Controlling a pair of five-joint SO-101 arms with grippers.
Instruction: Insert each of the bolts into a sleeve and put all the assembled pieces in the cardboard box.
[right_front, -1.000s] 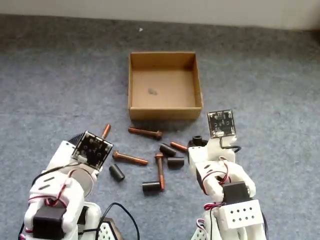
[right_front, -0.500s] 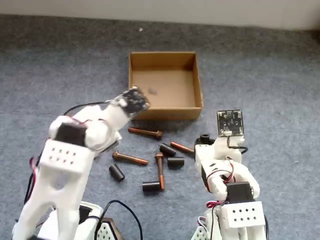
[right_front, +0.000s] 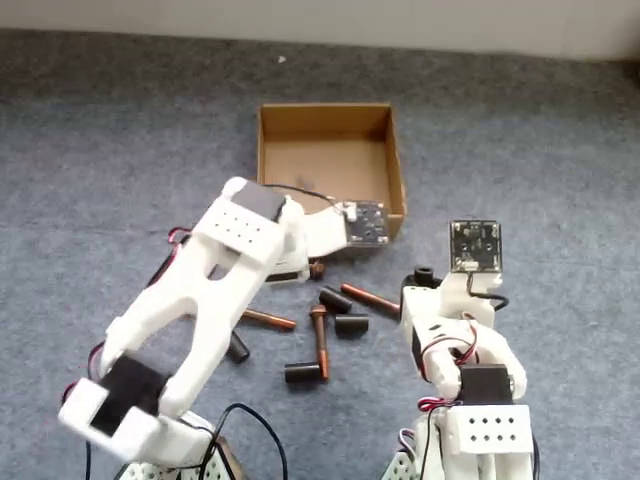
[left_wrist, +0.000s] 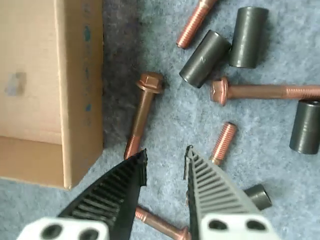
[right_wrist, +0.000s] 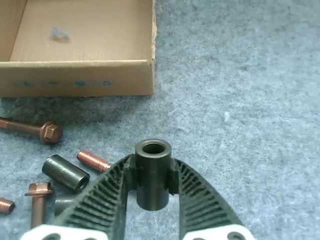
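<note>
Grey carpet worktop (right_front: 540, 150), cardboard box (right_front: 325, 109) empty. My right jaws clamp one sleeve (right_wrist: 152, 175) upright, near box. My left jaws part-open, empty, above bolt (left_wrist: 144, 115) beside box wall. No bolt sleeved yet; every assembly left, I judge.

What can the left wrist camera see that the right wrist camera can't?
Left wrist camera: the left pincer, open, its tips by the threaded end of a copper-coloured metal bolt lying beside the brown cardboard box.
Right wrist camera: the right pincer, shut on a dark grey metal cylinder sleeve, held upright with its hole facing up.
Both: the box, that bolt near its wall, more bolts and sleeves lying loose, and the grey carpet.
</note>
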